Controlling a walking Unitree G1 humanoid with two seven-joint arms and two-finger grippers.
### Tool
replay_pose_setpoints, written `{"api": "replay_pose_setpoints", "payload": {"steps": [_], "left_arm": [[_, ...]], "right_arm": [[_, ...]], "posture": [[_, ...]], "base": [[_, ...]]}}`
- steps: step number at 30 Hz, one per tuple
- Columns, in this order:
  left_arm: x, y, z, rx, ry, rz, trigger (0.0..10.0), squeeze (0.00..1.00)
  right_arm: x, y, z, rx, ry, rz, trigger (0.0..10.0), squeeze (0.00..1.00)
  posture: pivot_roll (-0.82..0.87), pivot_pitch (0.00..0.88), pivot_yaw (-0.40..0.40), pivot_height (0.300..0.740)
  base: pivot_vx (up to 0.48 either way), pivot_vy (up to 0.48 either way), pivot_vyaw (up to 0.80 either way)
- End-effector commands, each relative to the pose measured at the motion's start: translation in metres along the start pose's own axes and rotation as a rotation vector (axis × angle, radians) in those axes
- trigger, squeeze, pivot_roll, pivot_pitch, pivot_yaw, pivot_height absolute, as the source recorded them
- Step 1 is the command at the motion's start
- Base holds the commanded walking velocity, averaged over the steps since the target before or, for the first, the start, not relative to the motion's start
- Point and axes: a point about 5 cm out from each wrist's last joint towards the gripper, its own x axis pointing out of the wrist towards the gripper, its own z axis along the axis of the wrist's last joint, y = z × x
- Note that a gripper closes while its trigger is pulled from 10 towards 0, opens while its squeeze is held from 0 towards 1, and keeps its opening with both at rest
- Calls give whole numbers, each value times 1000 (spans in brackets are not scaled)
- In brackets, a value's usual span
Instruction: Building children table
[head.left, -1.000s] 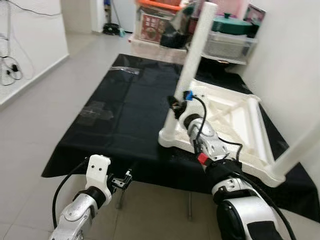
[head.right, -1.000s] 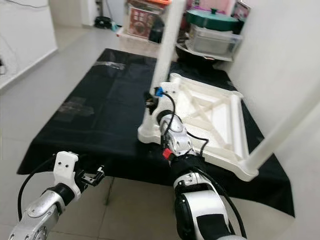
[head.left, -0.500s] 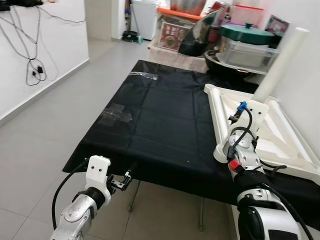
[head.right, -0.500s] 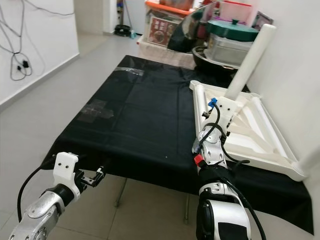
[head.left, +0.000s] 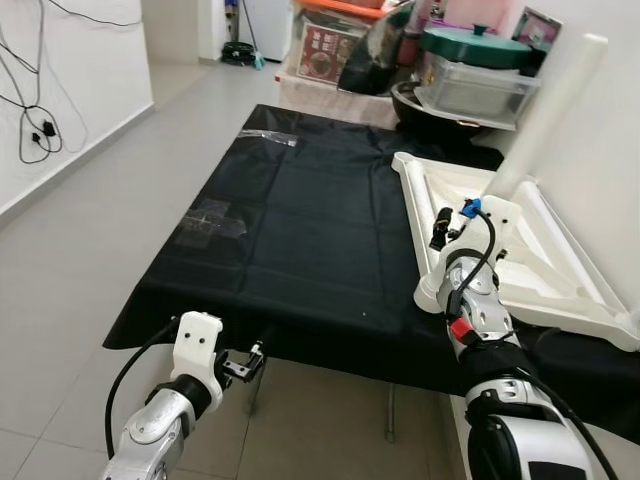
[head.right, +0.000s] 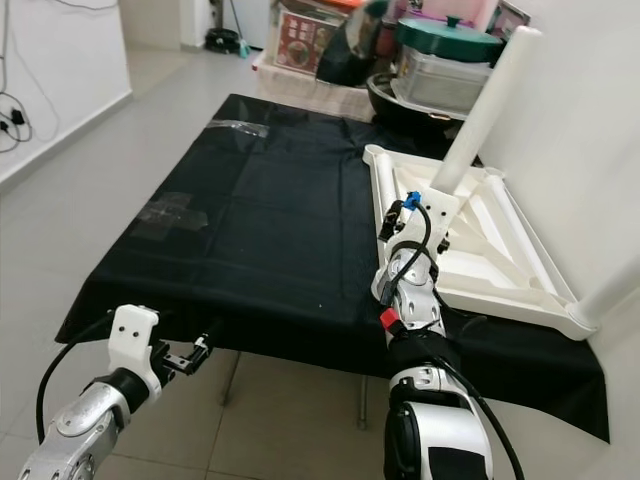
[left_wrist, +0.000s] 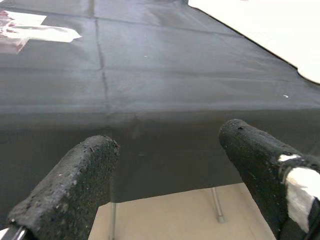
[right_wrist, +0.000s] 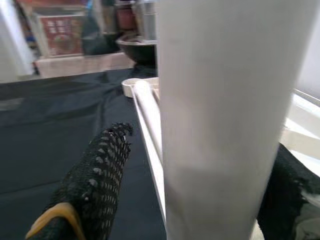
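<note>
On the left, the left gripper (head.left: 243, 364) hovers low before the near edge of the black cloth-covered desk (head.left: 300, 240), jaws apart and empty, apparently waiting its turn. To the right, an upturned white plastic children's tabletop (head.left: 520, 250) lies underside-up on the desk, likely so legs can be fitted from above. The right gripper (right_wrist: 200, 185) sits at its near left corner, jaws spread around a white cylindrical table leg (right_wrist: 220, 105); whether they press on it cannot be told. Another white leg (head.left: 545, 110) stands at the near right corner.
</note>
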Motion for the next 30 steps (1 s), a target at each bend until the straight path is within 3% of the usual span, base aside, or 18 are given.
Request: {"api": "replay_pose_setpoints", "payload": {"steps": [1, 2, 4, 5, 6, 7, 14, 17, 22, 23, 24, 26, 28, 29, 30], "left_arm": [[-1, -4, -5, -4, 17, -9, 10000, 0], [-1, -4, -5, -4, 17, -9, 10000, 0], [-1, -4, -6, -5, 19, -11, 10000, 0], [0, -5, -6, -4, 19, -13, 10000, 0], [0, -5, -6, -4, 19, -13, 10000, 0], [0, -5, -6, -3, 20, -15, 10000, 0], [2, -2, -5, 2, 17, -15, 10000, 0], [1, -2, -5, 4, 16, -12, 10000, 0], [0, -2, -5, 7, 17, -6, 10000, 0], [0, -1, -5, 8, 17, -4, 10000, 0], [-1, -1, -5, 9, 16, -2, 10000, 0], [-1, 0, -4, 10, 16, -1, 10000, 0], [-1, 0, -4, 11, 16, -1, 10000, 0], [-1, 0, -4, 11, 16, -1, 10000, 0], [-1, 0, -4, 11, 16, -2, 10000, 0]], "right_arm": [[6, -1, 13, 48, -45, 146, 10000, 0], [6, -1, 13, 48, -45, 146, 10000, 0], [9, -3, 23, 61, -69, 326, 10000, 0], [9, -4, 24, 15, -68, 432, 10000, 0], [9, -4, 24, 15, -68, 432, 10000, 0], [10, -9, 23, -51, -47, 504, 10000, 0], [14, -19, 26, -152, 12, 640, 10000, 0], [16, -14, 36, -220, 12, 724, 10000, 0], [18, -8, 41, -218, -2, 743, 10000, 0], [18, -8, 41, -219, -7, 735, 6353, 0], [19, -9, 40, -224, -1, 721, 0, 0], [19, -10, 38, -246, 5, 690, 0, 0], [23, -17, 30, -314, 45, 535, 0, 0], [23, -17, 30, -314, 45, 535, 0, 0], [25, -22, 26, -307, 67, 428, 0, 0]], "posture": [[66, 0, -170, 740], [66, 0, -170, 740], [65, 0, -168, 740], [62, 0, -166, 740], [62, 0, -166, 740], [62, 0, -167, 740], [70, 0, -173, 740], [81, 0, -179, 740], [90, 0, -182, 740], [90, 0, -182, 740], [92, 0, -182, 740], [91, 0, -181, 740], [85, 0, -176, 740], [85, 0, -176, 740], [83, 0, -176, 740]], "base": [[0, 0, 0], [0, 0, 0], [0, 0, 0], [0, 0, 0], [0, 0, 0], [0, 0, 0], [0, 0, 0], [0, 0, 0], [0, 0, 0], [0, 0, 0], [0, 0, 0], [0, 0, 0], [0, 0, 0], [0, 0, 0], [0, 0, 0]]}}
